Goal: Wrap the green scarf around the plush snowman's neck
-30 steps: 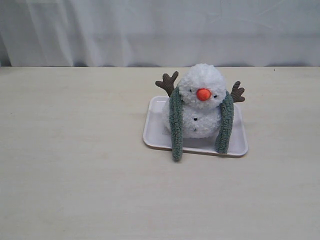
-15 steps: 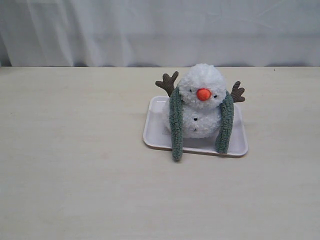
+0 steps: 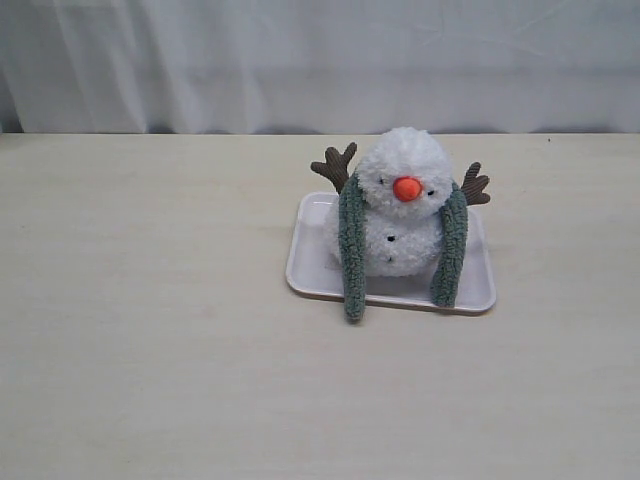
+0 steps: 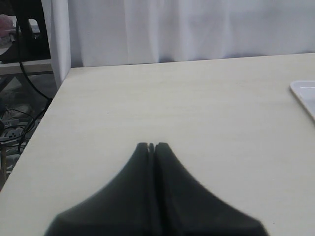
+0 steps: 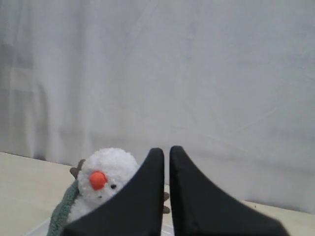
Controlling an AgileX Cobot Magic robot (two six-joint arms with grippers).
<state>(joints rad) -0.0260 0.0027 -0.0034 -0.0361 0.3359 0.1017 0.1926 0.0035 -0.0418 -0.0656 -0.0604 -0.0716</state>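
Note:
The plush snowman [image 3: 404, 235] sits upright on a white tray [image 3: 308, 268], orange nose to the front. The green scarf [image 3: 351, 250] passes behind the snowman's neck [image 3: 388, 213]. Its two ends hang straight down the front, one on each side, uncrossed, and the left end reaches past the tray's rim. Neither gripper shows in the exterior view. My left gripper [image 4: 151, 146] is shut over bare table, far from the toy. My right gripper [image 5: 166, 150] is shut and holds nothing, with the snowman [image 5: 110, 169] and the scarf [image 5: 61, 214] beyond it.
A white curtain [image 3: 320, 60] hangs behind the table's far edge. The left wrist view shows the table's side edge [image 4: 47, 110], cables on the floor beyond it, and a corner of the tray [image 4: 304, 93].

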